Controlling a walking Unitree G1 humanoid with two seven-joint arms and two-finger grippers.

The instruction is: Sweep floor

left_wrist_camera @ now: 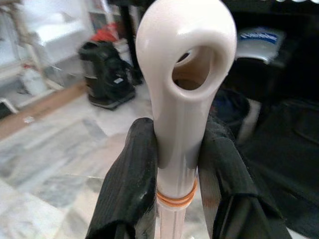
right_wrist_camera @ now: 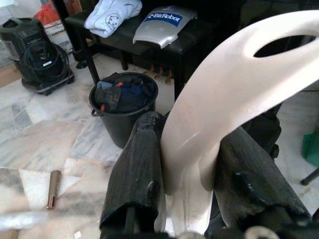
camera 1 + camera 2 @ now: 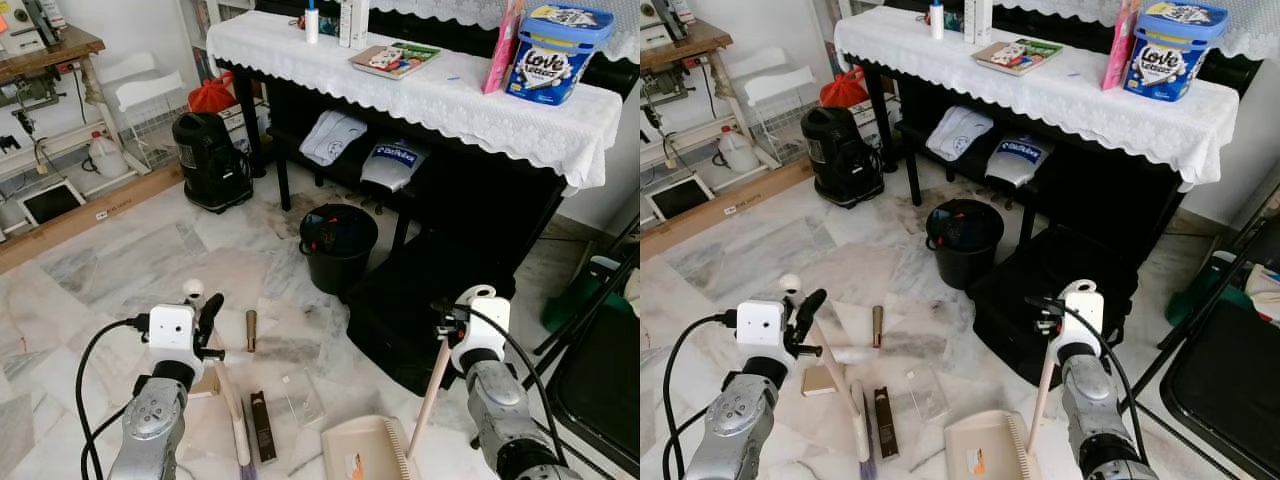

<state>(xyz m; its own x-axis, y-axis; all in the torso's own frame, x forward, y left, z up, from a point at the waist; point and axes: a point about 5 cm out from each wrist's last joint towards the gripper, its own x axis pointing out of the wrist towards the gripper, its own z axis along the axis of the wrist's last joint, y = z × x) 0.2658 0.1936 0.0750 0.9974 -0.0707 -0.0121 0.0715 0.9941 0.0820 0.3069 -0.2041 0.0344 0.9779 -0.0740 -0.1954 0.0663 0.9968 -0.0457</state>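
Observation:
My left gripper point(image 3: 207, 312) is shut on a cream broom handle point(image 1: 184, 74) just below its looped end. The broom point(image 3: 232, 405) slants down to the marble floor between my arms. My right gripper point(image 3: 449, 322) is shut on the cream handle point(image 2: 224, 84) of a dustpan point(image 3: 362, 450), which rests on the floor at the bottom centre. Litter lies between the two tools: a brown tube point(image 3: 251, 330), a dark brown box point(image 3: 263, 427), a clear plastic piece point(image 3: 300, 396) and a tan card point(image 3: 206, 385).
A black bin point(image 3: 338, 245) with rubbish stands just ahead. Behind it is a black piano with a lace cloth point(image 3: 450, 100) and a dark bench point(image 3: 420, 310). A black vacuum point(image 3: 210, 160) sits at the far left. A black folding chair point(image 3: 600, 380) crowds the right.

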